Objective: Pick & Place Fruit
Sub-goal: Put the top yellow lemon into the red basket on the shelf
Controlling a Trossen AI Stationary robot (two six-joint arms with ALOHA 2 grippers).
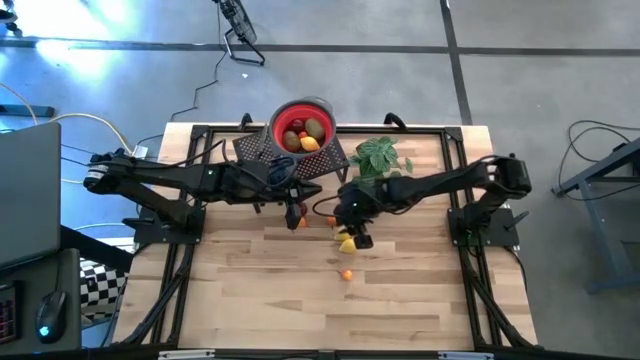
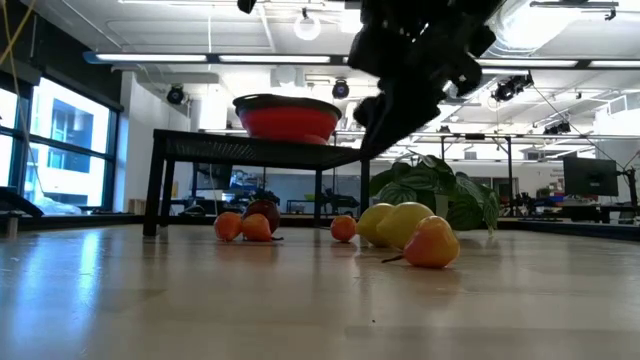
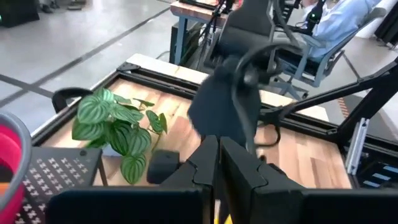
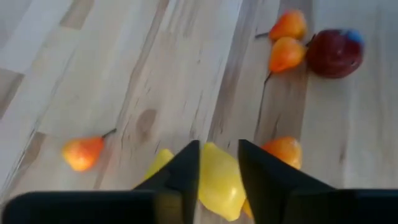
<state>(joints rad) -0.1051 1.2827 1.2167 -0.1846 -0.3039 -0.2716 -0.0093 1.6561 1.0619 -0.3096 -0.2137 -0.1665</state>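
High view: right hand (image 1: 350,232) over mid-tabletop (image 1: 400,300), directly above a yellow lemon (image 1: 347,243); a small orange fruit (image 1: 346,274) lies apart from it, nearer the front edge. Left hand (image 1: 296,208) sits just beside the right one, over another orange piece (image 1: 301,223). Behind both, a red bowl (image 1: 303,127) on a black mesh stand (image 1: 258,150) already holds several fruit; a green leafy plant (image 1: 379,156) stands beside the stand. Low view: the bowl (image 2: 287,116) rides on its stand above the tabletop; beneath and beside it lie two small orange fruit (image 2: 243,226), a dark red fruit (image 2: 264,212), another orange ball (image 2: 343,228), two lemons (image 2: 398,222) and an orange pear-shaped piece (image 2: 432,243) nearest the camera. A dark hand hangs above the lemons, not touching them; which arm it belongs to cannot be told here. Left wrist view: left hand (image 3: 217,163) fingers pressed together, empty; the plant (image 3: 115,127) ahead. Right wrist view: right hand (image 4: 219,171) fingers parted, well above a lemon (image 4: 217,180) that lies below them on the wood, not touching it. An orange fruit (image 4: 283,150) just beside the lemon, an orange pear-shaped piece (image 4: 83,152) off to one side, the dark red fruit (image 4: 334,53) and two orange ones (image 4: 286,40) farther off.
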